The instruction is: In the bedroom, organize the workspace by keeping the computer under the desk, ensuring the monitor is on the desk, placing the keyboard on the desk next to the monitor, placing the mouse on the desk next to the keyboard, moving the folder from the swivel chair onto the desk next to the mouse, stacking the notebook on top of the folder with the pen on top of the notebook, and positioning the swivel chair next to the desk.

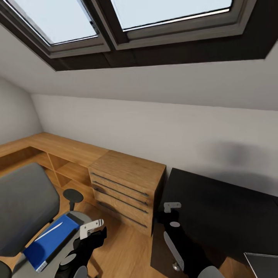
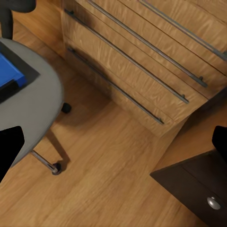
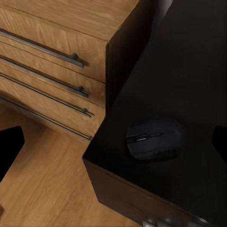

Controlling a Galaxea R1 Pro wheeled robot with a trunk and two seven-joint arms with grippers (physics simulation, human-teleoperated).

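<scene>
One mouse (image 3: 154, 139) lies below right gripper (image 1: 172, 207).

Daylight pours from the pale-glazed, dark-framed skylight (image 1: 116, 23), leaving the sloped grey wall (image 1: 154, 127) evenly bright with one soft dark smudge of shadow. All three renders are slightly soft. The glossy black table (image 1: 220, 216) is dim, so the small black oval mouse (image 3: 153, 139) barely separates. Straight edges stay straight toward the head view's corners.
</scene>
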